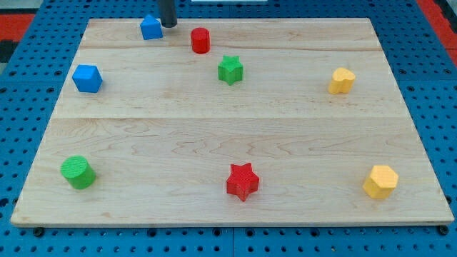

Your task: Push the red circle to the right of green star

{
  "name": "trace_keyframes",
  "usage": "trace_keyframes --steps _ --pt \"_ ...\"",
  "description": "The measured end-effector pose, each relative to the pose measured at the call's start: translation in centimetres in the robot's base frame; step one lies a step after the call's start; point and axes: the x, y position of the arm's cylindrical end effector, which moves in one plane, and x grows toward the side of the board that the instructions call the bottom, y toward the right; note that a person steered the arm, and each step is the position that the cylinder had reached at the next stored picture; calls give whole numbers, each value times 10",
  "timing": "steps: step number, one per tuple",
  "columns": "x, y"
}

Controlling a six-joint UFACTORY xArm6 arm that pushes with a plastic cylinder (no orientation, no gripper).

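A pale wooden table (235, 135) lies on a blue pegboard surface, with a strip of red showing at the view's top corners. Starting at the view's left, a green cylinder (77, 172) stands near the bottom-left corner, and well above it a blue cube (87, 78) sits close to the left edge. Further along, at the view's top, a smaller blue block (151, 27), its shape hard to make out, rests near the table's far edge, and my tip (168, 25) comes down just beside it on its right, touching or nearly so; I cannot tell which. The rod is a plain dark stick with no end effector to open or close, so there is nothing clamped on anything. A little to the right of the tip, apart from it, stands the red circle (200, 40), upright on the top plank. The green star (230, 69) lies near it, below and slightly to the right, so the red circle now sits up and to the left of the star. Far below, near the bottom edge, is a red star (242, 181). Over on the right, a yellow heart-like block (341, 81) sits in the upper half, and a yellow hexagon (380, 181) rests near the bottom-right corner.
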Motion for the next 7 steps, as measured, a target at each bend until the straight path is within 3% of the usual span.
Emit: trace_keyframes --steps 2,3,5,7 --pt "44 47" --pt "44 44" --pt "49 -21" --pt "67 40"
